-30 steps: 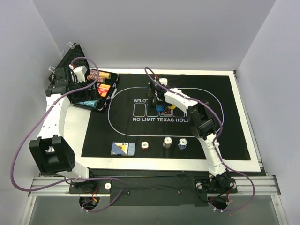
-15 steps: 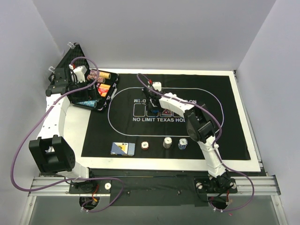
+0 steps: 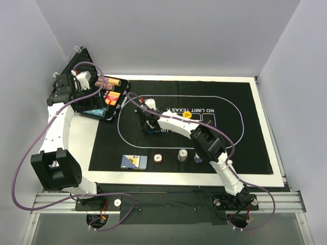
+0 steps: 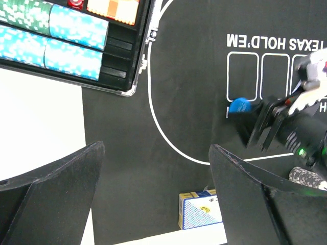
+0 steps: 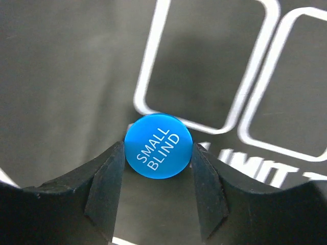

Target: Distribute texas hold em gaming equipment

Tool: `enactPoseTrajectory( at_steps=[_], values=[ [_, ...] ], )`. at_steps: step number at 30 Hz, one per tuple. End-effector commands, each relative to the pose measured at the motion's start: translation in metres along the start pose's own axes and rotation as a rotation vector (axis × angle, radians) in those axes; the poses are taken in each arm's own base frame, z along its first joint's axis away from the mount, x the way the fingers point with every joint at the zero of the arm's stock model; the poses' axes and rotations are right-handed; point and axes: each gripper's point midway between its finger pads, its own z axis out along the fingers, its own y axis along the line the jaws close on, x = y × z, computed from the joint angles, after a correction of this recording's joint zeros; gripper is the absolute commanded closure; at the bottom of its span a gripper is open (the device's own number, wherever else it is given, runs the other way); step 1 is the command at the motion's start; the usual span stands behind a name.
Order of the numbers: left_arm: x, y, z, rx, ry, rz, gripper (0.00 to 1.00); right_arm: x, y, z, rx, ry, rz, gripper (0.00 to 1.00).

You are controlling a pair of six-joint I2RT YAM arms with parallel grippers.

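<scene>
Six o'clock, near edge: card deck (image 3: 134, 162) and three chip stacks (image 3: 182, 154) set out on the mat (image 3: 245, 148). Centre: right jaws, half closed, pinch the blue button (image 5: 159, 146) between them, seemingly not yet placed; yellow button (image 3: 187, 115) at their three o'clock. Ten o'clock, far: left jaws wide open, empty, by the case (image 4: 118, 60), chips (image 4: 71, 33) left inside.

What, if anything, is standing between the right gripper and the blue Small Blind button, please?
Nothing visible does. The right gripper has its fingers flanking the blue Small Blind button, one against each edge, with only bare black felt mat around it.
</scene>
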Motion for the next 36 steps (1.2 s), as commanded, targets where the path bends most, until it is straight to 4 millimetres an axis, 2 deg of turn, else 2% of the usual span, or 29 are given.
enactPoseTrajectory(
  at_steps=[1,7,12,16,18,19,21,22,23,25,26,27,28,29,30,31,32,33,36],
  values=[
    [-0.01,0.01,-0.015,-0.029,-0.054,0.002,0.05,0.001,0.06,-0.017,-0.142,-0.009,-0.007,0.74],
    [-0.005,0.017,-0.016,-0.03,-0.058,-0.022,0.05,-0.004,0.124,-0.029,-0.289,-0.046,-0.007,0.73],
    [-0.005,0.017,-0.02,-0.019,-0.067,-0.024,0.05,-0.013,0.161,-0.034,-0.393,-0.087,0.027,0.73],
    [-0.004,0.017,-0.022,-0.008,-0.064,-0.033,0.05,-0.01,0.185,-0.034,-0.481,-0.061,0.045,0.7],
    [-0.004,0.017,-0.022,-0.003,-0.064,-0.037,0.05,-0.004,0.191,-0.032,-0.502,-0.049,0.039,0.6],
    [-0.004,0.018,-0.022,-0.004,-0.063,-0.037,0.05,-0.003,0.193,-0.034,-0.509,-0.048,0.035,0.51],
    [-0.003,0.018,-0.021,-0.001,-0.061,-0.04,0.05,0.0,0.193,-0.035,-0.51,-0.042,0.025,0.46],
    [-0.002,0.017,-0.02,0.001,-0.056,-0.041,0.05,0.001,0.19,-0.035,-0.503,-0.041,0.022,0.44],
    [-0.003,0.018,-0.021,0.0,-0.058,-0.043,0.05,0.002,0.188,-0.035,-0.501,-0.04,0.02,0.38],
    [-0.003,0.018,-0.021,0.003,-0.058,-0.045,0.05,0.004,0.178,-0.035,-0.486,-0.035,0.018,0.34],
    [-0.004,0.017,-0.022,0.003,-0.059,-0.045,0.05,-0.004,0.173,-0.042,-0.485,-0.047,0.023,0.33],
    [-0.003,0.017,-0.022,0.003,-0.056,-0.045,0.05,0.0,0.164,-0.039,-0.464,-0.039,0.024,0.32],
    [-0.004,0.017,-0.022,0.003,-0.058,-0.045,0.05,-0.017,0.156,-0.051,-0.466,-0.069,0.043,0.32],
    [-0.004,0.016,-0.023,0.006,-0.058,-0.045,0.05,-0.012,0.145,-0.047,-0.446,-0.061,0.049,0.32],
    [-0.004,0.016,-0.024,0.006,-0.058,-0.044,0.05,-0.034,0.132,-0.063,-0.448,-0.102,0.077,0.31],
    [-0.003,0.016,-0.024,0.007,-0.057,-0.044,0.05,-0.034,0.118,-0.063,-0.419,-0.104,0.083,0.31],
    [-0.004,0.016,-0.025,0.008,-0.058,-0.045,0.05,-0.051,0.102,-0.076,-0.409,-0.137,0.1,0.31],
    [-0.003,0.015,-0.025,0.011,-0.056,-0.046,0.05,-0.059,0.08,-0.087,-0.359,-0.163,0.113,0.31],
    [-0.002,0.013,-0.027,0.023,-0.052,-0.041,0.05,-0.078,0.009,-0.095,-0.179,-0.208,0.129,0.31]
  ],
)
